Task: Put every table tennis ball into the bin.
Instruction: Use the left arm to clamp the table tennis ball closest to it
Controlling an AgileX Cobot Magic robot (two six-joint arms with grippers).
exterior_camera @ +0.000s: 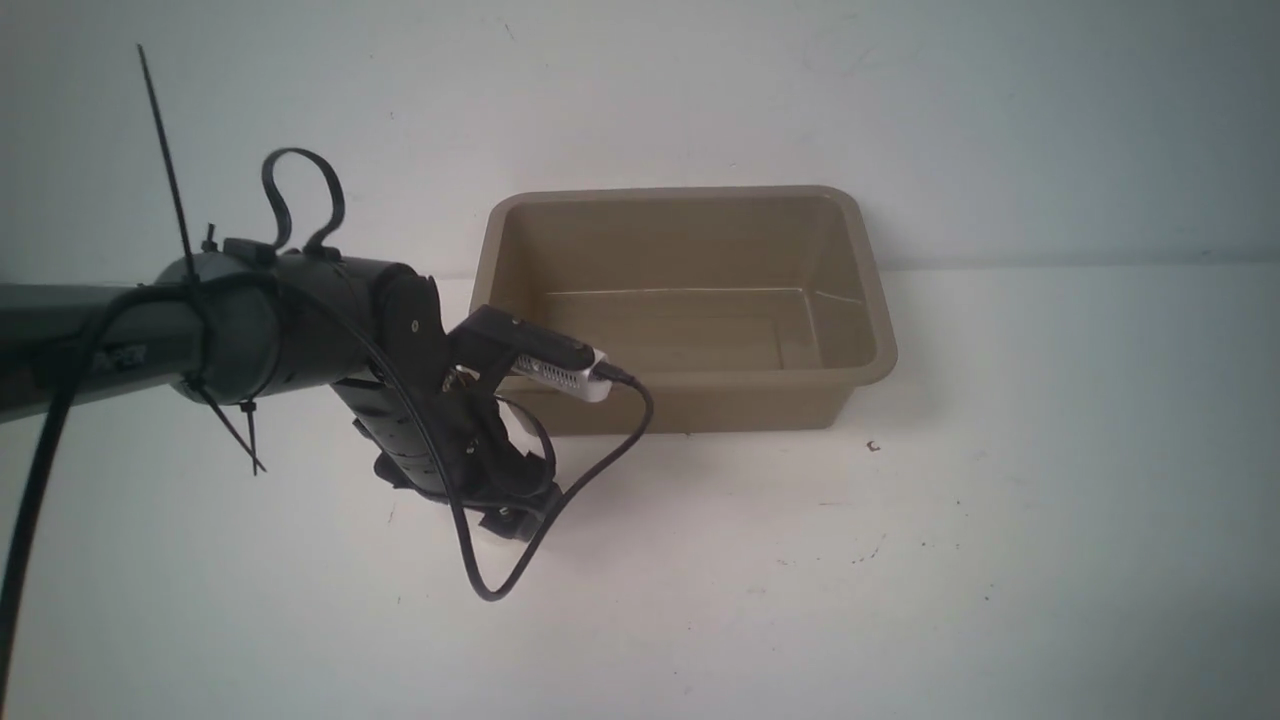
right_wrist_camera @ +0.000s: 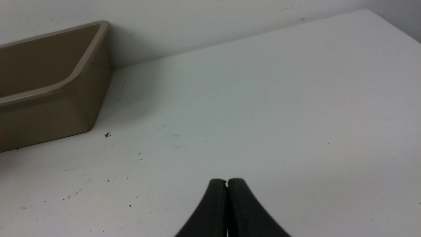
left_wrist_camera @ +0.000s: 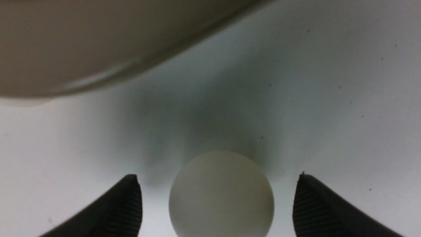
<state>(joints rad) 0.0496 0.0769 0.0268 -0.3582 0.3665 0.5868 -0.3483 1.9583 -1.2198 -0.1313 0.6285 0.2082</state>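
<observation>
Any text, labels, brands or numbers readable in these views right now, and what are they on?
"APER": faint pale letters on the left arm's grey tube; blurred, possibly only part of a word, so the reading is unsure.
Bin, table tennis ball, table: no writing, labels or numbers visible.

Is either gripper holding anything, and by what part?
Nothing is held. Left gripper open astride the table tennis ball, not touching; right gripper shut, empty.

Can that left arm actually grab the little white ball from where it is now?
Probably yes. The left claw stands open with the ball between its fingers, a gap on each side and nothing blocking; the bin sits clear beyond.
</observation>
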